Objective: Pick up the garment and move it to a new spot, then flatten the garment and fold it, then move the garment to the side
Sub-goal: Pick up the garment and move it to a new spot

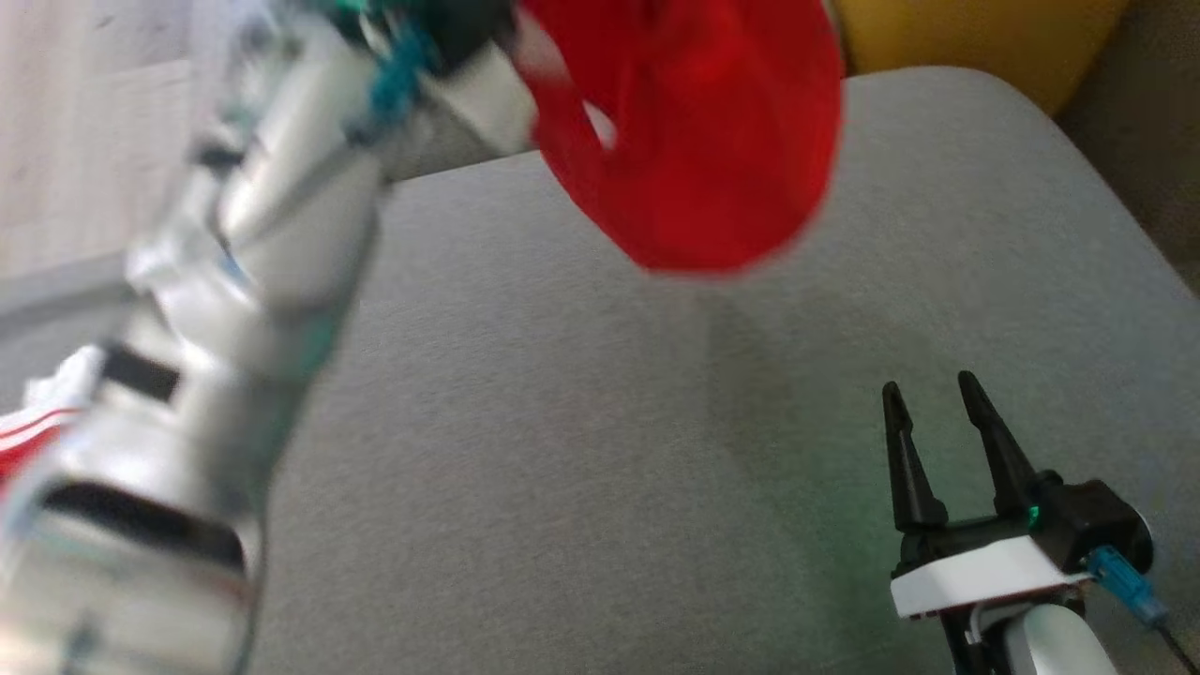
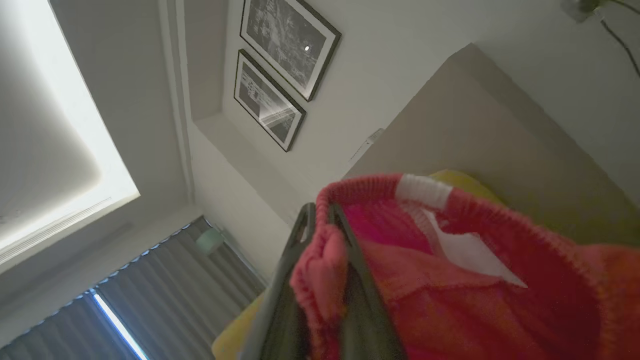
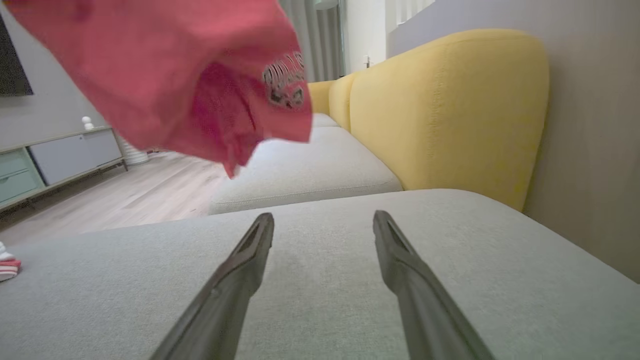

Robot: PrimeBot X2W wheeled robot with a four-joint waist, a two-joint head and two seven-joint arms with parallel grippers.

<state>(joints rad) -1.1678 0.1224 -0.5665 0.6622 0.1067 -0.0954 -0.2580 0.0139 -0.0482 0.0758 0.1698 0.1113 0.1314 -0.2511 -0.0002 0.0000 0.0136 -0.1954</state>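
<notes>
Down at the near right, the right jaws stand wide open and hold nothing, 2 long dark fingers [image 1: 907, 469] low over the grey seat cushion [image 1: 562, 422]. The right wrist view shows the same 2 fingers [image 3: 240, 270] spread apart with bare grey fabric between them. On the near left a small red-and-white striped item [image 1: 37, 427] lies at the cushion's edge.

Up the left side runs the left arm [image 1: 244, 272], pale, blurred and raised high. At its end the left jaws are closed on the garment [image 1: 712, 141], and the left wrist view shows their fingers [image 2: 280, 310] pinching a ribbed red edge. A white panel [image 2: 465, 250] shows inside the cloth. The garment is red and bunched, hanging in the air above the far half of the cushion and clear of it. From the right wrist view it hangs at the upper left, with dark lettering [image 3: 284, 80] on one fold.

Behind the seat is the yellow backrest [image 3: 450, 110]. Further off are a wooden floor [image 3: 125, 195], a low cabinet [image 3: 60, 155], and 2 framed pictures [image 2: 290, 45] on the wall.
</notes>
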